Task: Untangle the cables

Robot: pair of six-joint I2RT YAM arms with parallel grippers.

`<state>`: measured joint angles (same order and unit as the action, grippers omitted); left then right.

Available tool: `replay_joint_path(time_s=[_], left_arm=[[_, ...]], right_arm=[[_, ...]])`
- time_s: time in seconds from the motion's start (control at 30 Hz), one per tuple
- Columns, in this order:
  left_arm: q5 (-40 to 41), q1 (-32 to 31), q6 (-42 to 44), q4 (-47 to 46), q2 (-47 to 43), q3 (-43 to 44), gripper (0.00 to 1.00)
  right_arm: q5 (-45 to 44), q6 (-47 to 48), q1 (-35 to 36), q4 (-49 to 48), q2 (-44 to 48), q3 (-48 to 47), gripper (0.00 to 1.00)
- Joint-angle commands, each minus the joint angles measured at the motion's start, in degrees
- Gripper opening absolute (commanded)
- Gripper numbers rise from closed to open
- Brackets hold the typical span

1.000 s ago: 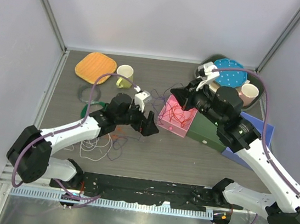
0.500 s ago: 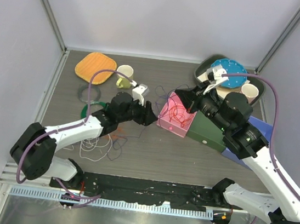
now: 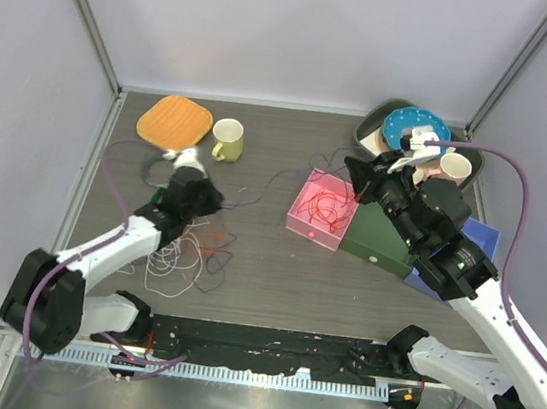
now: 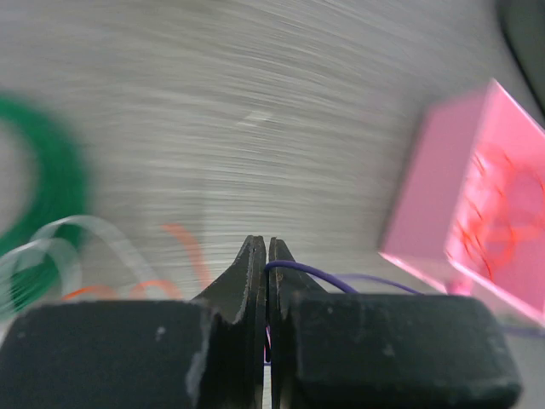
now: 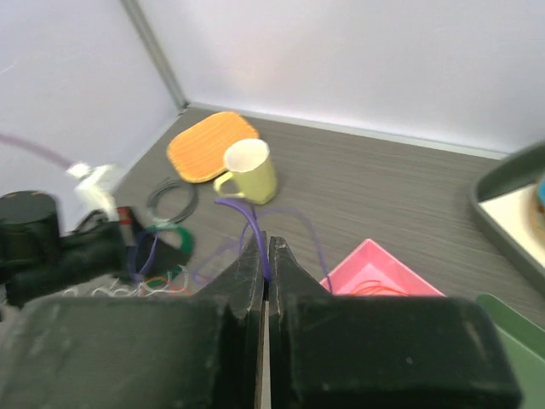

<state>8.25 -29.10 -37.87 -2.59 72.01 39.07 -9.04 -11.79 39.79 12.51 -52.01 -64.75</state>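
A thin purple cable hangs slack between both grippers above the table. My left gripper is shut on one end; in the left wrist view the purple cable comes out between the left gripper's touching jaws. My right gripper is shut on the other end, and the purple cable curls from the right gripper's tips. Loose white, orange and purple cables lie tangled near the left arm. Red cables lie inside the pink box.
A yellow mug and an orange pad sit at the back left, with a grey wound ring and a green ring near them. A dark green box adjoins the pink box. A tray with a blue plate is back right.
The left gripper has shut on the purple cable and drawn back to the left. The right arm has moved back and to the right, the cable between them still slack.
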Motion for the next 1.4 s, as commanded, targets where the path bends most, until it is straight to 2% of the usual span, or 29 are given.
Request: replay_joint_path(time_s=[0.0,0.07,0.13,0.17,0.27,0.37,0.5,0.63,0.73,0.77,0.9,0.97,1.0,1.07,1.1,1.13,1.2,1.23,1.37], left_arm=[[7.92,10.72,-13.19,7.87,-10.20,-8.29,0.00],[10.89,12.84,-14.07,10.74,-16.18,-10.94,0.00],[17.57,14.33,-16.35,17.67,-20.48,-9.20,0.00],[19.15,15.03,-18.54,23.97,-21.46,-8.32,0.00],[23.73,17.14,-21.19,33.66,-23.75,-4.97,0.00],[27.43,20.39,-23.04,40.18,-23.67,-2.86,0.00],[22.96,27.41,-22.17,40.65,-21.56,-3.03,0.00],[20.05,28.22,-21.03,38.54,-20.15,-4.09,0.00],[23.55,28.57,-21.72,41.85,-19.89,-3.13,0.01],[25.83,28.75,-21.98,42.75,-19.98,-2.86,0.04],[26.38,31.21,-21.90,44.43,-21.03,-2.68,0.07],[23.76,31.21,-19.29,41.37,-22.61,-3.38,0.14],[16.61,31.21,-16.83,38.57,-23.40,-5.13,0.19],[7.79,31.30,-12.00,29.87,-26.21,-8.02,0.39],[0.44,31.30,-11.45,25.57,-27.00,-8.65,0.48],[-3.55,31.21,-11.00,23.62,-28.66,-9.27,0.66],[-12.59,31.12,-9.42,20.45,-29.99,-9.63,0.85],[-14.21,31.04,-9.51,19.74,-30.52,-9.63,0.99],[-18.18,28.85,-9.51,17.09,-32.54,-10.42,1.00]], right_arm=[[-13.87,1.77,0.20,-1.53,2.70,0.76,0.01],[-16.53,2.12,0.11,-1.53,3.58,1.12,0.01],[-20.90,2.74,0.02,-1.53,4.11,1.38,0.01],[-22.06,2.91,0.02,-1.53,4.11,1.47,0.01],[-28.38,3.79,-0.33,-1.44,4.28,1.56,0.01],[-35.95,3.71,-1.38,-1.44,5.07,2.08,0.01],[-41.76,3.27,-3.22,-1.44,6.57,2.87,0.01],[-41.76,3.00,-4.28,-1.35,7.80,3.40,0.01],[-44.65,3.27,-4.98,-1.44,7.98,3.58,0.01],[-45.19,3.18,-5.16,-1.44,7.89,3.67,0.01],[-45.19,3.18,-6.04,-1.35,7.71,3.58,0.01],[-42.92,4.57,-6.13,-1.53,7.71,3.49,0.01],[-39.16,5.11,-6.13,-1.70,7.45,3.49,0.01],[-32.57,7.73,-6.13,-2.58,6.40,3.49,0.01],[-26.36,8.27,-6.13,-2.93,5.87,3.40,0.01],[-24.29,8.54,-6.13,-3.11,4.56,2.88,0.01],[-18.32,8.28,-6.13,-3.02,3.50,2.35,0.01],[-14.73,7.58,-6.13,-3.46,3.23,2.17,0.01],[-12.32,5.38,-6.13,-4.95,3.58,2.79,0.01]])
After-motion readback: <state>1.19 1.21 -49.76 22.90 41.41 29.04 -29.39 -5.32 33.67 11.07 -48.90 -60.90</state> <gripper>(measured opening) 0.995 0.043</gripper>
